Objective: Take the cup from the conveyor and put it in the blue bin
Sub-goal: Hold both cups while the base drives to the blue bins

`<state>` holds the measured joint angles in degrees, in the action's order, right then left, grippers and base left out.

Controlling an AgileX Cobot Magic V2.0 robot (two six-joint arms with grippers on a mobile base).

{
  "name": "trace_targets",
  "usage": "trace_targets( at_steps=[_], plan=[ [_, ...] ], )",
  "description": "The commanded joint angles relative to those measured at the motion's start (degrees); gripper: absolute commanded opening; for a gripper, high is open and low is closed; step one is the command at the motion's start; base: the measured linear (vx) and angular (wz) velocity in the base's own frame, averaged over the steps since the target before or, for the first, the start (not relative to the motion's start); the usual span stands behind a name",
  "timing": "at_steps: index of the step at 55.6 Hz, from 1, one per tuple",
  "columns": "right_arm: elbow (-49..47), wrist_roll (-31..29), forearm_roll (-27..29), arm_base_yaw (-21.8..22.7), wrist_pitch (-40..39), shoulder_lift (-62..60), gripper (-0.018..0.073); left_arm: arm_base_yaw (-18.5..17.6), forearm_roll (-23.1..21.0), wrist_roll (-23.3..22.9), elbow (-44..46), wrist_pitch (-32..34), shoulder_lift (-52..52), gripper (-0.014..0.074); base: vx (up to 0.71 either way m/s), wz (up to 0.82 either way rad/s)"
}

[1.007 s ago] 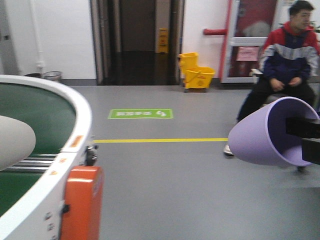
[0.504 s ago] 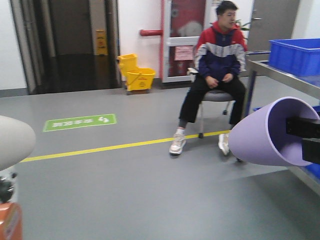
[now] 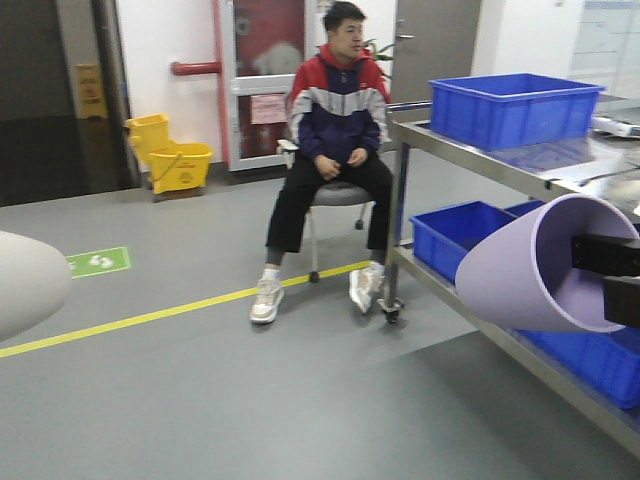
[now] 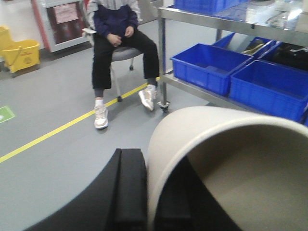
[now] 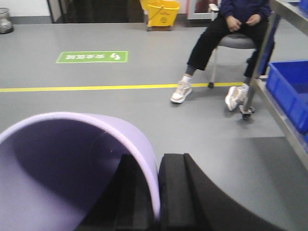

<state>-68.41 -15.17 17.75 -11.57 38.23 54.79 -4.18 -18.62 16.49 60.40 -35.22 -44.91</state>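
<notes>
Front view only: shows both cups at once, the lilac cup [image 3: 520, 270] at the right edge, tipped sideways in the air beside the steel rack [image 3: 403, 210], and the cream cup [image 3: 25, 282] at the left edge.

Wrist views only: show the grips. Lilac wall pinched by the right gripper [image 5: 159, 192], one finger inside; cream wall likewise by the left gripper [image 4: 150, 195].

Smooth, tapered, open-mouthed.
</notes>
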Motion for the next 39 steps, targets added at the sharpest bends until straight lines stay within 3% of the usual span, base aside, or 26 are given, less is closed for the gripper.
trace_targets(
  at_steps=[1,39],
  plan=[
    [-1.71,-0.17,0.91,-0.07,-4.82,-0.68,-0.0009,-0.42,-1.45,-0.14,1.55,5.27,0.27,0.0000,0.25,-0.39],
    [-1.71,-0.17,0.91,-0.07,-4.84,-0.68,-0.0009,-0.42,-1.45,-0.14,1.55,5.27,0.27,0.0000,0.29,-0.24]
  ],
)
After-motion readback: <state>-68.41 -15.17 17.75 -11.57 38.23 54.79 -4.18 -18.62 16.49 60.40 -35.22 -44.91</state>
